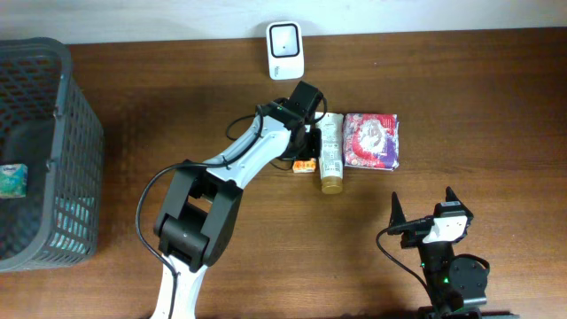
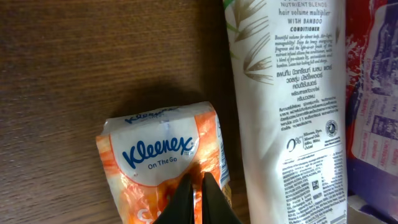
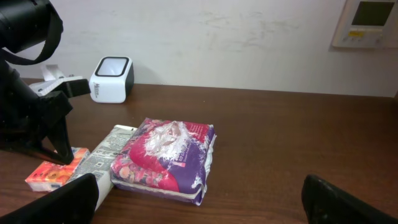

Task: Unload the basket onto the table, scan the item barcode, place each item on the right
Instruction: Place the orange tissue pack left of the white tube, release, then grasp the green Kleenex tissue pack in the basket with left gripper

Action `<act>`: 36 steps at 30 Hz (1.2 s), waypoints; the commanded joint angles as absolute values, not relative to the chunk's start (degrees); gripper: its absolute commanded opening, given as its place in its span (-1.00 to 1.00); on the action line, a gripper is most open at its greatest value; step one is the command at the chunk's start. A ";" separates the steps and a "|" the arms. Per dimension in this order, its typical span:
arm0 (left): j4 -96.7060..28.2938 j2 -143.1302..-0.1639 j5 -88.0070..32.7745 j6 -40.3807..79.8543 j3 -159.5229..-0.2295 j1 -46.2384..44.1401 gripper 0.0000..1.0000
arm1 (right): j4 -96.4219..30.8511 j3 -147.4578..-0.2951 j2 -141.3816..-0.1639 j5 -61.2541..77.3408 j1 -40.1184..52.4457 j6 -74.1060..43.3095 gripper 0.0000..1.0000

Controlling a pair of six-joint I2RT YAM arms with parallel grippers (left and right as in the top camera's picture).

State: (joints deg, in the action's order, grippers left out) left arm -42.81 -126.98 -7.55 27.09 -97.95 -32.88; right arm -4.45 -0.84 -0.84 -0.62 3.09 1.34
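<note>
Nearest the front edge of the tabletop (image 1: 478, 106), the right arm (image 1: 452, 275) sits folded low over its base. Its right claw (image 1: 423, 208) points toward the far side and hangs above bare wood with its two fingers spread wide, holding nothing. It is well apart from the goods.

The left arm (image 1: 239, 159) also starts at the front edge. It stretches diagonally away and to the right, with the elbow bent and the wrist turned down over the middle of the tabletop. The left claw (image 2: 198, 190) is closed, its two dark fingers pressed together into a narrow point. The tips rest against the top of the tissue pack (image 2: 161, 162), near its right side. It cannot be told whether any of the wrapper is pinched between them.

The tissue pack is small, orange and white, and lies flat on the wood. Just to its right is a white tube of conditioner (image 1: 330, 152), lying lengthwise with its cap toward the front. Its printed back, with a small barcode, faces up. Against the tube's other side lies a purple and red packet (image 1: 373, 140), also flat.

Far to the left stands a dark mesh basket (image 1: 75, 177) with a green and white packet (image 1: 11, 179) inside it.

Beyond the goods, at the far edge against the wall, stands the white scanner (image 1: 285, 50), well apart from the tissue pack. A pale wall panel (image 3: 368, 22) is mounted above and to the right.
</note>
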 commanded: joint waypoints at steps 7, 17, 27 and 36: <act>-55.86 -123.15 -6.09 20.64 -117.84 -32.14 -0.66 | -4.60 -0.32 -0.43 -0.71 2.98 1.21 0.97; -73.67 -100.75 -1.67 20.64 -131.57 -1.65 0.21 | -4.60 -0.32 -0.43 -0.71 2.98 1.21 0.97; -69.60 -99.81 8.01 1.98 -131.28 28.45 0.62 | -4.60 -0.32 -0.43 -0.71 2.98 1.21 0.97; -67.68 -122.58 13.26 -9.13 -131.07 35.64 0.75 | -4.60 -0.32 -0.43 -0.71 2.98 1.21 0.97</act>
State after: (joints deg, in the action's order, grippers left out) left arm -66.17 -118.30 9.45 -6.72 -131.00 33.87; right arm -4.45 -0.84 -0.80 -0.60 3.09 1.37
